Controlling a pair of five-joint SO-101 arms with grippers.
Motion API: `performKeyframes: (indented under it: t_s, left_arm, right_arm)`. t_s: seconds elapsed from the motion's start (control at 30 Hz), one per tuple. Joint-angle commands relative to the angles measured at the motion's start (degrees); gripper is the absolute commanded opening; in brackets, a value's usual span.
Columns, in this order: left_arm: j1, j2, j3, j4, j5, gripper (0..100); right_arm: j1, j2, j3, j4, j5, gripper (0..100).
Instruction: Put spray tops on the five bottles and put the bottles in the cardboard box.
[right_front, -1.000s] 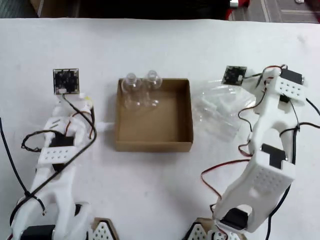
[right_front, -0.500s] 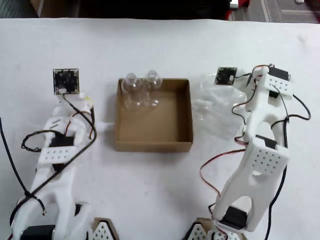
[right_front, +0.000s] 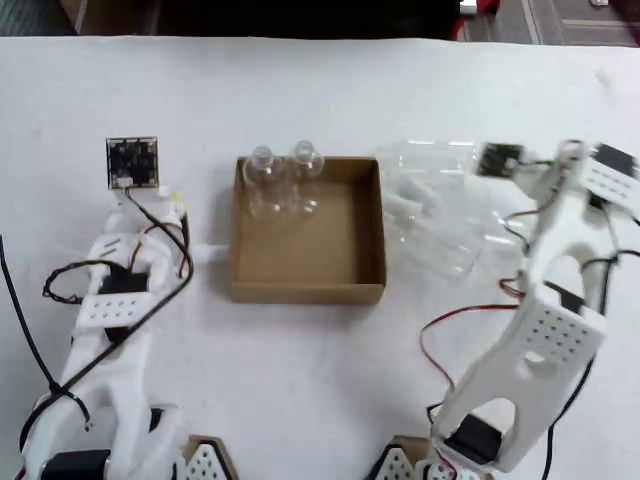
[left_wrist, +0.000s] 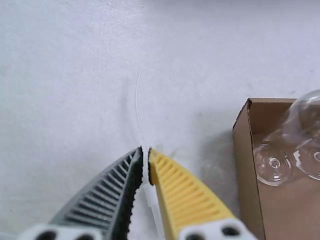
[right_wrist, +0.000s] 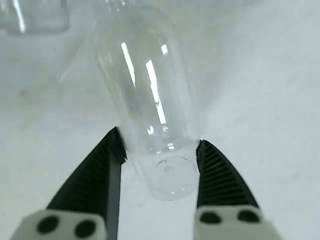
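Fingers (right_wrist: 107, 165) of the right hand (right_wrist: 159, 140) press on either side of the base of a clear bottle (right_wrist: 145, 85), so this hand is gripping it. The bottle reaches straight out past the fingertips, low over the tabletop (right_front: 320, 90); I cannot tell whether it rests on the surface or is just lifted. Its neck is out of sight, so whether it carries a spray top is unknown.

Over the last second the right arm has swung outward, away from the box, and the heap of clear pieces (right_front: 435, 235) beside the hand has shifted and spread. That suggests one bottle is being drawn free of the pile. Which pieces in the heap are bottles, wrapping or spray tops is too hard to tell.

Farther off on the box side of that hand stands the cardboard box (right_front: 308, 291), open, with two bottles (right_front: 262, 172) in its far corner, on the side toward the left hand. By that count three bottles remain to be done, this one among them.

Farthest away, beyond the box, the left hand (left_wrist: 145, 157) has not moved: fingers pressed together on a spray top's thin white tube, tips low over bare tabletop, the box corner just off to one side.
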Motion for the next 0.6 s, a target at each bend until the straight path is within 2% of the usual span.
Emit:
performKeyframes:
  t_s: [0.0, 0.13, 0.33, 0.57]
  left_arm:
    - [0.6, -0.2, -1.6, -1.8, -0.5, 2]
    - [0.6, -0.2, -1.5, -1.8, -0.5, 2]
    - [0.6, -0.2, -1.4, -1.8, -0.5, 2]
    - [0.6, -0.2, -1.6, -1.8, -0.5, 2]
  right_arm:
    - [7.4, -2.8, -1.0, 5.4, 8.1, 4.9]
    - [10.2, -2.5, -1.0, 5.8, 8.6, 7.8]
    - [11.3, -4.2, -1.8, 12.4, 8.8, 29.3]
    - [6.5, -14.2, 1.0, 14.7, 8.4, 25.6]
